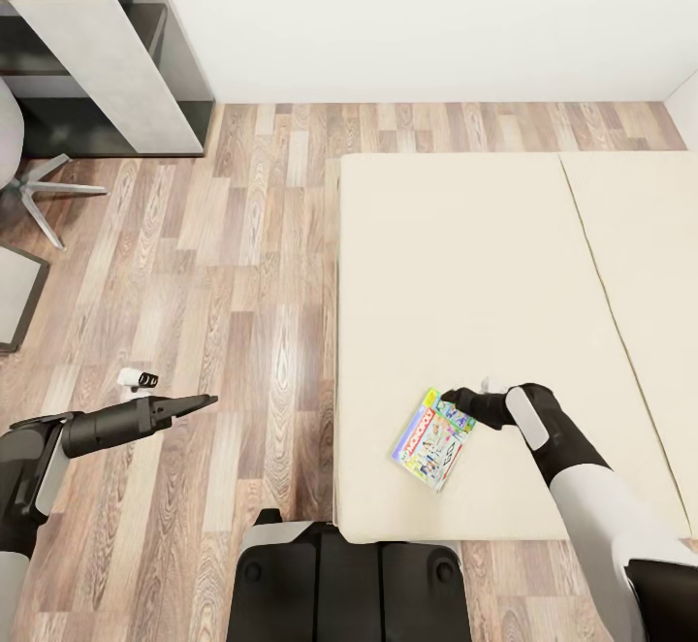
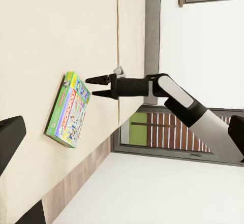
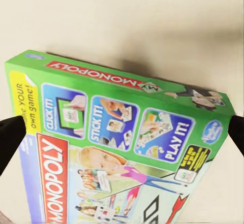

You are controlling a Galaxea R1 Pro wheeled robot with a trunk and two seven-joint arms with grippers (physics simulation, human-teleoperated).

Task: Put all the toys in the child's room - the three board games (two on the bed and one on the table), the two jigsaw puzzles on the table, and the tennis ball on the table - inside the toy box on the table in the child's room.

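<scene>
One board game (image 1: 433,438), a green-edged Monopoly box, lies flat near the front edge of the bed (image 1: 465,264). My right gripper (image 1: 454,397) hovers at the box's far corner, open, with nothing between its fingers. The left wrist view shows the same box (image 2: 68,109) on the mattress (image 2: 51,31), with the right gripper (image 2: 99,87) just beyond its edge, jaws apart. In the right wrist view the box (image 3: 122,132) lies ahead between the spread fingertips (image 3: 11,135). My left gripper (image 1: 199,401) hangs open over the floor, left of the bed. The toy box, puzzles and tennis ball are out of view.
The table's end with its grey side panel (image 1: 116,60) stands at the back left, a swivel chair's legs (image 1: 48,191) beside it. The small white object (image 1: 139,379) near my left arm is its wrist camera. My base (image 1: 349,579) stands against the bed's front edge.
</scene>
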